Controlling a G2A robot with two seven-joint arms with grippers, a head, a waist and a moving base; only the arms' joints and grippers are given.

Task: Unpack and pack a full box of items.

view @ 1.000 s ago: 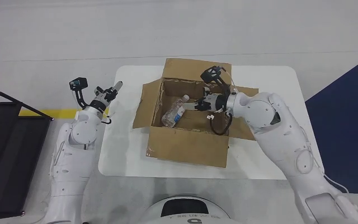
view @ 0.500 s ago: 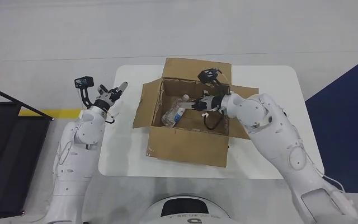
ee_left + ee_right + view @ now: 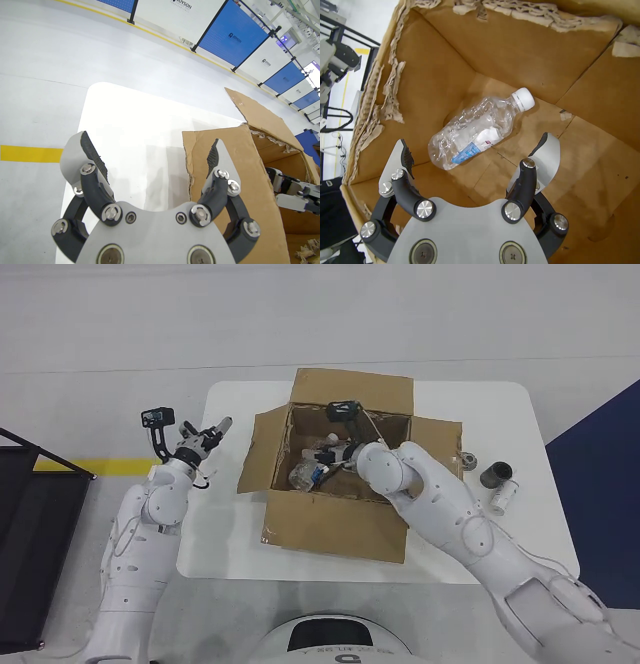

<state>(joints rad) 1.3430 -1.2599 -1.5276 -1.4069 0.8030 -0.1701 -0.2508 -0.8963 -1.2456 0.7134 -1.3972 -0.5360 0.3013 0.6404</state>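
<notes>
Presently, the clear, crumpled plastic bottle with a white cap (image 3: 480, 130) lies on its side on the floor of the open brown cardboard box (image 3: 335, 526), towards the left arm's side. Its label is white and blue, and the print is too small to report.

The right gripper (image 3: 475, 146) hangs inside the box just above the bottle. Its fingers are spread wide with nothing between them, and they are clear of the plastic. The left gripper (image 3: 150, 140) is held near the left edge of the white rounded table (image 3: 230, 534), beside the box's outer side flap, likewise spread and empty.

The right wrist view shows torn, ragged corrugated edges along the box walls. In the top view, the arm covers much of the box interior.

On the table to the right of the box, well apart from the bottle, the top view shows a small grey round part (image 3: 468, 460), a dark cylinder (image 3: 495, 475) and a small white cylinder (image 3: 505, 497).

The left wrist view takes in blue and white partition panels (image 3: 232, 40) bearing printed marks, and a yellow floor line (image 3: 30, 153).
</notes>
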